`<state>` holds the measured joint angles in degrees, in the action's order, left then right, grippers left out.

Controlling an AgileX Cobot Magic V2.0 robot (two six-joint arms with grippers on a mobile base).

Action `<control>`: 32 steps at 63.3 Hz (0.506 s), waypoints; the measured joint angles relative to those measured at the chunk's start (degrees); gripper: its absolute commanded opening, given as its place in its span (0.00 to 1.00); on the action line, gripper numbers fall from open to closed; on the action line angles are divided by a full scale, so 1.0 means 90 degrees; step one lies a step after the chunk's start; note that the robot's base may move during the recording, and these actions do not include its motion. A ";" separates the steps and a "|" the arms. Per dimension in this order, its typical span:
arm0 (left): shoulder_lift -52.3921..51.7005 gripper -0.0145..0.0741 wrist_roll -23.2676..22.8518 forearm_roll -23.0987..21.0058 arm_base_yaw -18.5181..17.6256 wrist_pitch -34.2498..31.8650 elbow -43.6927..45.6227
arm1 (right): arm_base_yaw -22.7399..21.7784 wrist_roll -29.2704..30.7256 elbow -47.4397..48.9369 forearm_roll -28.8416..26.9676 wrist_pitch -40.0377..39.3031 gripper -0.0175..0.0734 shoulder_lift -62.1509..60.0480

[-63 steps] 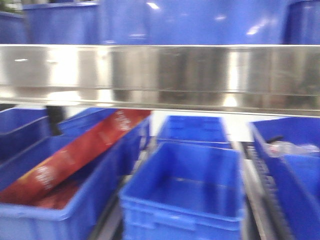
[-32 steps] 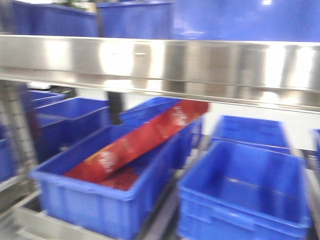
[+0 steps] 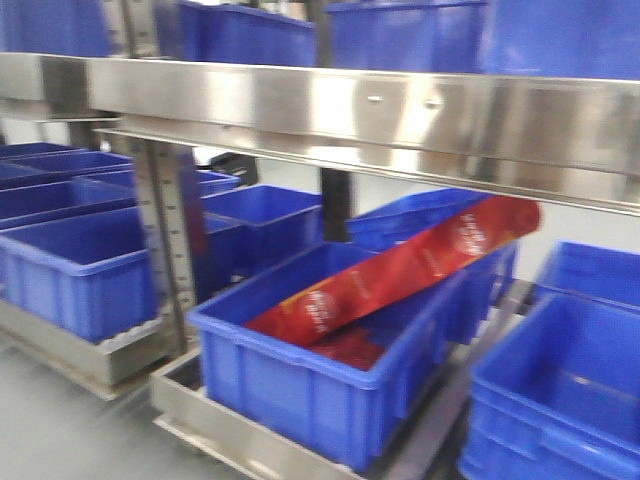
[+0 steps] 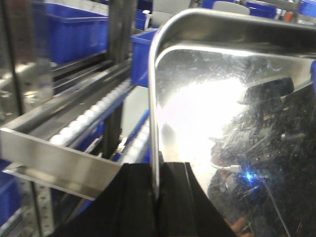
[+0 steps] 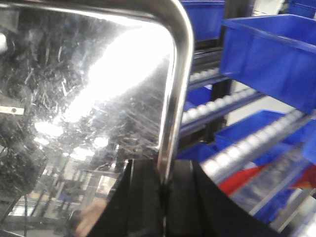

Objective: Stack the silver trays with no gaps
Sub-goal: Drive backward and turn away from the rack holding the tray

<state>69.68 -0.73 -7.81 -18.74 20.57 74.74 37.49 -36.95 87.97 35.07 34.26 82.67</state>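
Your left hand [image 4: 157,195] is clamped on the flat out-turned rim of a shallow rectangular stainless-steel tray [image 4: 222,108]. One black finger sits on each side of the rim, and the rim runs straight away from the hand to a rounded corner. Your right hand [image 5: 163,190] is clamped the same way on a tray rim, with the polished metal spreading to its inner side.

Judge these to be opposite edges of one tray carried between the two hands. A grip on both edges steadies the tray and probably leaves its underside free for nesting.

Outward of the left hand lies a white roller shelf lane [image 4: 94,118]. Outward of the right hand sit deep blue plastic bins [image 5: 266,49]. The front view shows blue bins on racks, a long shiny steel shelf rail [image 3: 380,105] and a red foil package [image 3: 400,270] leaning in a front blue bin [image 3: 320,380].

No second tray is in view, so the stacking step is not yet done. Locate the receiving tray before lowering.
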 measured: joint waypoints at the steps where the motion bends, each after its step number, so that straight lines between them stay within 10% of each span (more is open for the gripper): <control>1: 0.0000 0.15 0.0000 0.0000 0.0000 0.0000 0.0000 | 0.0000 0.0000 0.0000 0.0000 0.0000 0.13 0.0000; 32: 0.0000 0.15 0.0000 0.0000 0.0000 0.0000 0.0000 | 0.0000 0.0000 0.0000 0.0000 0.0000 0.13 0.0000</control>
<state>69.68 -0.73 -7.81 -18.74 20.57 74.74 37.49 -36.95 87.97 35.07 34.26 82.67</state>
